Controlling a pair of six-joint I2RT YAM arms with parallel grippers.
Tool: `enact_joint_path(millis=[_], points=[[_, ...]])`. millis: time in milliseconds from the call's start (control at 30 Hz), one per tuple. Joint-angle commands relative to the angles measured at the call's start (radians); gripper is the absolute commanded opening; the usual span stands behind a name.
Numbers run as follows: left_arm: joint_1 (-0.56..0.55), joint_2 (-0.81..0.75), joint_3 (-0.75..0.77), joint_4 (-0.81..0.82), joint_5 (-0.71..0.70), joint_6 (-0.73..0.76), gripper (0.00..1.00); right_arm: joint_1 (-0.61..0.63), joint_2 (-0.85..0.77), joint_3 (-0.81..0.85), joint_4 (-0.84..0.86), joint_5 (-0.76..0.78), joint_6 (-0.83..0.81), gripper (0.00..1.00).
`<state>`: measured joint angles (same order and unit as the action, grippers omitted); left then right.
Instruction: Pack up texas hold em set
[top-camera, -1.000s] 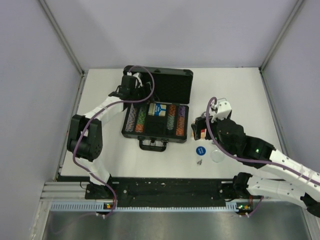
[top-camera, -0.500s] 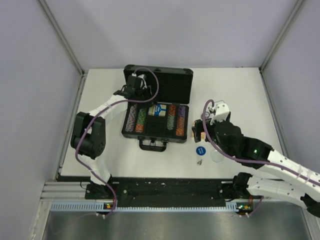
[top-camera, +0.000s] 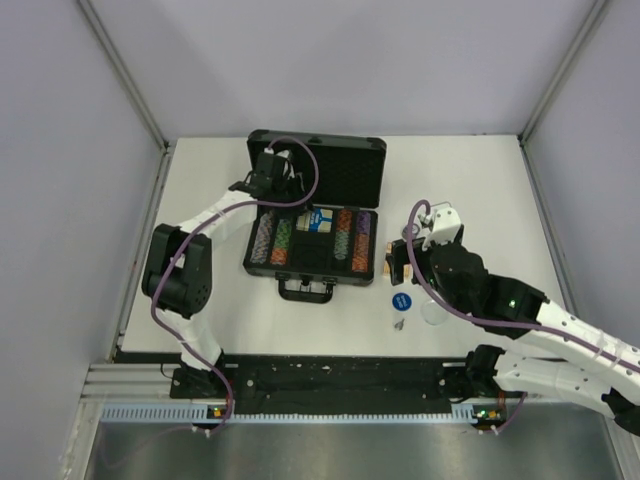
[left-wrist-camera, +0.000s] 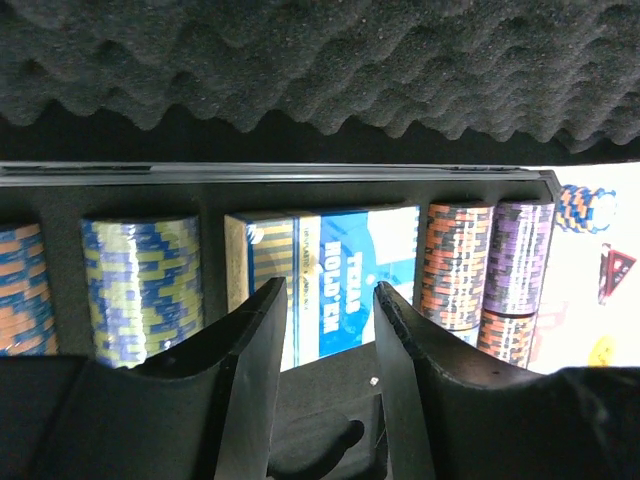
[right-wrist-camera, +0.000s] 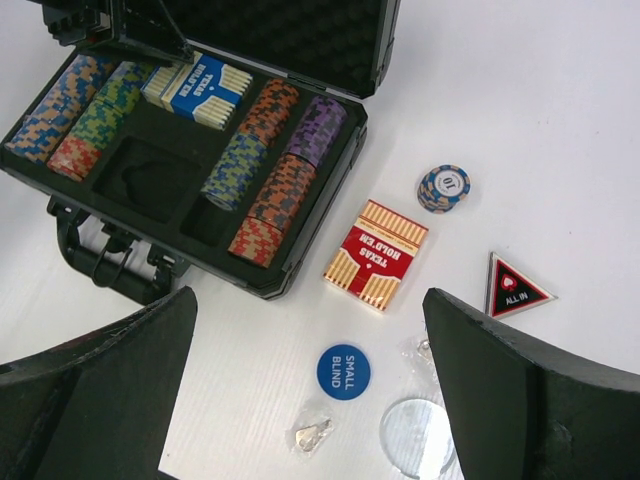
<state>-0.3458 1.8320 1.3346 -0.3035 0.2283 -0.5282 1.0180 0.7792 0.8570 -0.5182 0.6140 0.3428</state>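
Two arms shared the job, and nearest their bases lay the loose small pieces: one key (right-wrist-camera: 313, 433) in a clear bag, one clear disc (right-wrist-camera: 415, 437) and one blue button (right-wrist-camera: 343, 371) marked small blind. All sat on the white table (right-wrist-camera: 560, 120), just right of the case.

Slightly farther off lay one red card box (right-wrist-camera: 377, 253), flat, with one red triangle (right-wrist-camera: 513, 288) to its right and one short stack of loose chips (right-wrist-camera: 443, 188) beyond it. The right gripper (right-wrist-camera: 308, 300) hung above this cluster with its jaws spread wide and nothing between them. That was most likely so it could drop over the red box, which looked the biggest item outside the case.

Beyond that stood the black case (right-wrist-camera: 200, 258), open, with its handle toward the arms. It held four columns of chips (right-wrist-camera: 240, 165) and one blue card box (right-wrist-camera: 195, 88). One empty recess (right-wrist-camera: 150, 170) lay in front of the blue box, and I judged it was meant for the red one. The left gripper (left-wrist-camera: 325, 330) hovered over the blue box, jaws apart and gripping nothing, perhaps to press it level in its slot.

Farthest back, the foam-lined lid (left-wrist-camera: 320, 60) leaned open, leaving the tray reachable.
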Motion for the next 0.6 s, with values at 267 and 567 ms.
enact_joint_path(millis=[267,567], points=[[-0.018,-0.083,-0.049,0.004,-0.169,0.056,0.47,-0.006,-0.005,0.001,0.017,0.02,0.012,0.95],[-0.042,-0.059,-0.087,0.03,-0.141,0.034,0.37,-0.006,-0.015,-0.004,0.01,0.018,0.012,0.95]])
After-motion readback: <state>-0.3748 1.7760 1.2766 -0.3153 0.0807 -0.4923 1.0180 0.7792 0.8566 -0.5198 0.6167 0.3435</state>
